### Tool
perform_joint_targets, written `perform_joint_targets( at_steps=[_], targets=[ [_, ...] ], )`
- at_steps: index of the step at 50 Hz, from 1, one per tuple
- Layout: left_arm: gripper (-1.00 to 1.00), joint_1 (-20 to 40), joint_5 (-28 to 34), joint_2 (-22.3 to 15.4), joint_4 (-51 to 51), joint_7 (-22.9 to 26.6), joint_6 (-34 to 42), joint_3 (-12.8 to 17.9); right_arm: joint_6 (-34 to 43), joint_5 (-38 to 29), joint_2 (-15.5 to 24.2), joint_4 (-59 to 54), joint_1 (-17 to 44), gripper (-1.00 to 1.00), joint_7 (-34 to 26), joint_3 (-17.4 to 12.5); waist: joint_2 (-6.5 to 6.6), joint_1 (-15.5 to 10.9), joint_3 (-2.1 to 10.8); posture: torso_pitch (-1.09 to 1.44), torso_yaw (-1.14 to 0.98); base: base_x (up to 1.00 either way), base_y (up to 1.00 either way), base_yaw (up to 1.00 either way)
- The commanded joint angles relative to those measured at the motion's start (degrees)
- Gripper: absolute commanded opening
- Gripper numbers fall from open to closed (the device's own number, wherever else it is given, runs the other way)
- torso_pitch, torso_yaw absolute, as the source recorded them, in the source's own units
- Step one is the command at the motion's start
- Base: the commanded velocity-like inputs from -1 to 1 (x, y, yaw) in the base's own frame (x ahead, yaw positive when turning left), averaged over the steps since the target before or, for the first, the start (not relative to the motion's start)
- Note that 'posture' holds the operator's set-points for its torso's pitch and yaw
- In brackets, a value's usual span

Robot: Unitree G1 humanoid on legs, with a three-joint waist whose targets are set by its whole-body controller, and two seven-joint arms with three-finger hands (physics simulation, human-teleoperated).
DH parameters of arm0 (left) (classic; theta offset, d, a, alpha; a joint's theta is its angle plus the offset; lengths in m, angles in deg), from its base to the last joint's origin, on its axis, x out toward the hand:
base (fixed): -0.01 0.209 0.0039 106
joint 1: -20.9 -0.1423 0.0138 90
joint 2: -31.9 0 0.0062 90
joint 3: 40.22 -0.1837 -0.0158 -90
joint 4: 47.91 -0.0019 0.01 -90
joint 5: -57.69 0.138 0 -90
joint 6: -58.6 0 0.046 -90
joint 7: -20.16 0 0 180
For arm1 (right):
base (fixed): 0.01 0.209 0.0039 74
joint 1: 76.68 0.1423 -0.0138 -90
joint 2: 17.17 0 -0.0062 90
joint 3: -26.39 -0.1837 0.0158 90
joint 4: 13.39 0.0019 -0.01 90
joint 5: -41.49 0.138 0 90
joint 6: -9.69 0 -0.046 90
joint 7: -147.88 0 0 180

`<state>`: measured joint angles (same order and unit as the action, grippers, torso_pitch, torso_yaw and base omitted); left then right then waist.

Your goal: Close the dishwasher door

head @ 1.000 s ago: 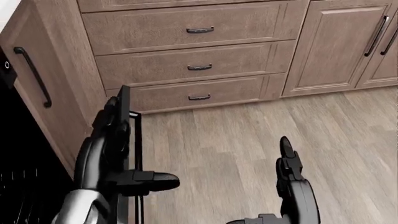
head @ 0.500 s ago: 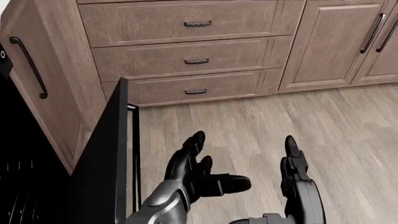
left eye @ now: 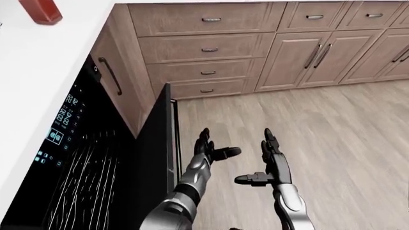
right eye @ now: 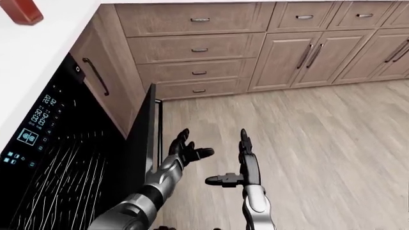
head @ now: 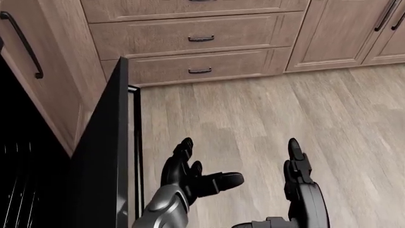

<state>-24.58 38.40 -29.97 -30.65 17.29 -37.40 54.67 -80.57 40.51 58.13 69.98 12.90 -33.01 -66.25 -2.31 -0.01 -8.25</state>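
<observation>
The black dishwasher door (left eye: 157, 158) stands partly raised, nearly on edge, at the left of the left-eye view; it also shows in the head view (head: 101, 156). Behind it are the dark interior with wire racks (left eye: 83, 187) and the lit control panel (left eye: 61, 122). My left hand (left eye: 218, 143) is open and empty, just right of the door's edge and apart from it. My right hand (left eye: 255, 155) is open and empty, further right over the floor, fingers pointing up the picture.
Wooden drawers (left eye: 207, 49) and cabinet doors (left eye: 307, 55) run along the top. A cabinet with a long dark handle (left eye: 110, 75) adjoins the dishwasher. A white counter (left eye: 38, 62) bears a red object (left eye: 41, 10). A wood floor (left eye: 332, 143) lies to the right.
My left hand has come off the door's edge and moved right, open. The door stands about as upright as before. The cabinets slid up the head view, so the camera has moved.
</observation>
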Motion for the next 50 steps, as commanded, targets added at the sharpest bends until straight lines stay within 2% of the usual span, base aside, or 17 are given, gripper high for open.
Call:
perform_joint_targets(
  at_steps=[1, 31, 50],
  targets=[
    [1.0, 1.78, 0.19, 0.3, 1.74, 0.44, -1.32, -0.1, -1.77, 0.05, 0.21, 2.27, 0.84, 1.0, 0.07, -0.16, -0.22, 0.01, 1.3, 0.26, 0.0, 0.0, 0.0, 0.0],
    [1.0, 1.35, 1.45, 0.64, -1.12, 0.73, -1.21, 1.64, -1.33, 0.07, 0.23, 3.17, 0.41, 1.0, -0.08, -0.29, -0.33, 0.32, -5.13, 0.55, 0.0, 0.0, 0.0, 0.0],
    [1.0, 1.58, 2.64, 0.12, -2.41, 1.07, -1.42, 2.78, -1.33, -0.02, 0.19, 3.02, 0.51, 1.0, -0.05, -0.2, -0.34, 0.47, -7.37, 0.63, 0.0, 0.0, 0.0, 0.0]
  ],
)
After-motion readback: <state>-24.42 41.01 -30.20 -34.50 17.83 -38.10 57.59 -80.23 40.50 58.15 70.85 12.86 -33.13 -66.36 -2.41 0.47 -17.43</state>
